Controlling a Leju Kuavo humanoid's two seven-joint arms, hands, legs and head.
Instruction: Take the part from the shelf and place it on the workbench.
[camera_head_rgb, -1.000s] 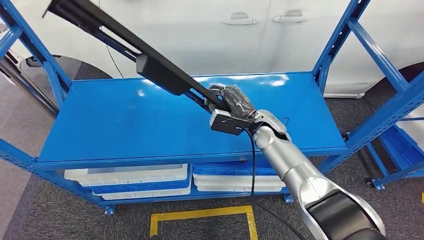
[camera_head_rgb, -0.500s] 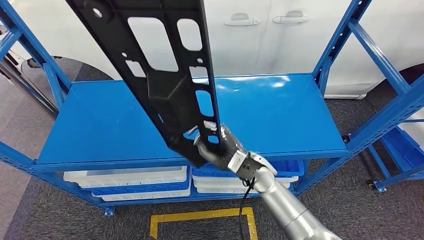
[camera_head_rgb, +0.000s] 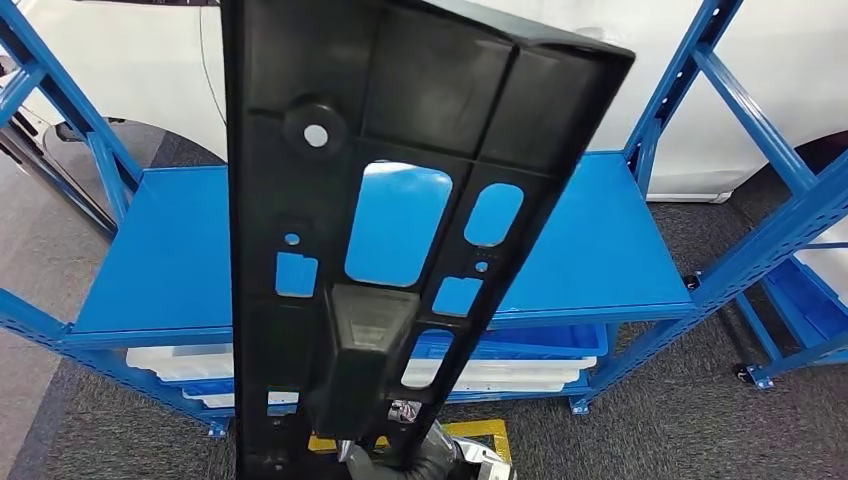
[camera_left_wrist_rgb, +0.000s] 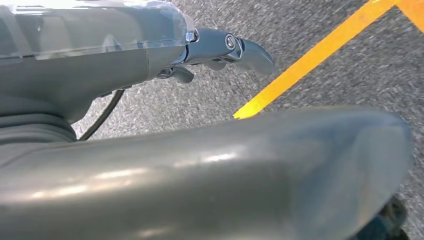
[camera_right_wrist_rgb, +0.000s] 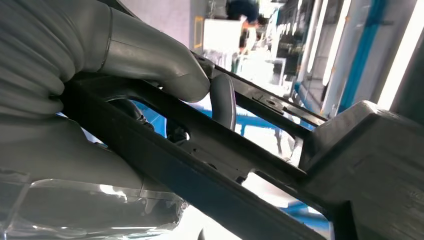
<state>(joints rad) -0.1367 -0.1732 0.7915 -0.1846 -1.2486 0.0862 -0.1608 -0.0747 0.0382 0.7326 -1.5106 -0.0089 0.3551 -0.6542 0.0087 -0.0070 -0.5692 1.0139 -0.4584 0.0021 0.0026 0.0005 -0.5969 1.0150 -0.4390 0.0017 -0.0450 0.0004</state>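
Part (camera_head_rgb: 400, 200), a long black moulded panel with cut-outs, stands near upright in front of the blue shelf (camera_head_rgb: 160, 260), lifted clear of it, with the right robot hand (camera_right_wrist_rgb: 150, 65) clasping its lower end, thumb over a rib. It looks stiff and light but unwieldy, so a grip through a cut-out near the middle would steady it. Left robot hand (camera_left_wrist_rgb: 220, 47) hangs over the floor, holding nothing, fingers apart.

The black part (camera_head_rgb: 400, 230) looms right up at the head camera — its top and lower end run off the picture, and it blocks the middle of the blue shelf (camera_head_rgb: 160, 260) behind. Down at the bottom edge, the right hand (camera_head_rgb: 420, 465) barely peeks out — most of it cut off.
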